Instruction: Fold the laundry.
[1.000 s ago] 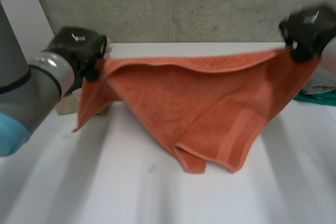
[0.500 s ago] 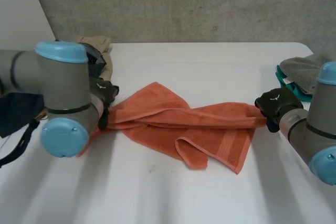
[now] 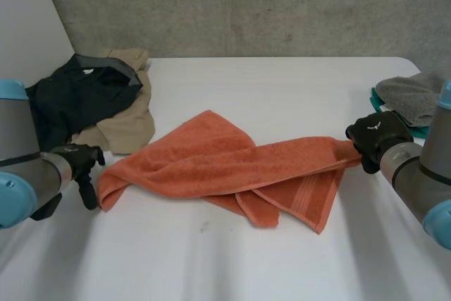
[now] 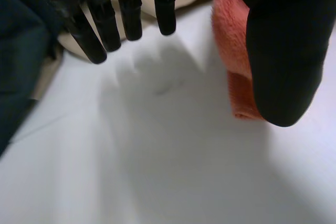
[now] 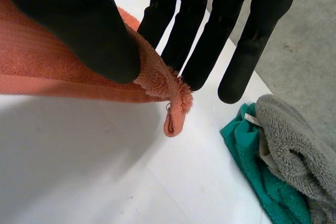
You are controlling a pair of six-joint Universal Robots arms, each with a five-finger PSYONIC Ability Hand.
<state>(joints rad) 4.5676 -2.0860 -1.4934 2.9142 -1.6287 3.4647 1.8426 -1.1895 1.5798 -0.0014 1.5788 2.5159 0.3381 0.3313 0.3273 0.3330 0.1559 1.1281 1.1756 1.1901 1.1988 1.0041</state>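
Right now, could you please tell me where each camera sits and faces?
Head view: behind and between the arms, looking down at the white table; both arms, left robot hand and right robot hand show.
Left wrist view: on the left wrist, looking along open fingers at the table beside the orange towel.
Right wrist view: on the right wrist, looking along the fingers pinching the towel's corner, grey towel beyond.
Shared: all three show the orange towel.

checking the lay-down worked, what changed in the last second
The orange terry towel, held up stretched between both hands, came down onto the white table. The left hand let go of its end and is open. The right hand still pinches the other corner. Dark and beige clothes, grey and teal cloths stayed put.
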